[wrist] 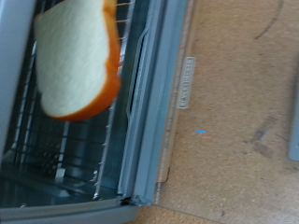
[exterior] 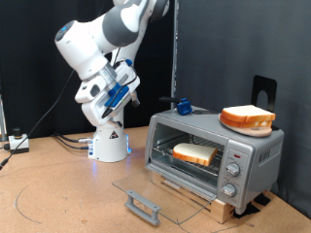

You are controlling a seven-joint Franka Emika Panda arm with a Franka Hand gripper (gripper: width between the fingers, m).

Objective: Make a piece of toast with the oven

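The silver-grey oven (exterior: 255, 148) stands at the exterior view's right with its glass door (exterior: 146, 189) dropped open flat and its grey bar handle (exterior: 143, 205) toward the camera. One piece of toast (exterior: 194, 152) lies inside on the wire rack. Two more, near-identical slices lie stacked on a plate on the oven's top. My gripper (exterior: 124, 89) hangs in the air to the exterior view's left of the oven, well apart from it, and nothing shows between its fingers. The wrist view shows the slice (wrist: 77, 56) on the wire rack (wrist: 65, 154); no fingers show there.
A small blue object (exterior: 183, 107) sits on the oven's top near its left end. Two round knobs (exterior: 232, 178) are on the oven's front right. A black stand (exterior: 264, 91) rises behind the oven. Cables (exterior: 58, 142) lie near the arm's base (exterior: 109, 146) on the wooden table (exterior: 58, 189).
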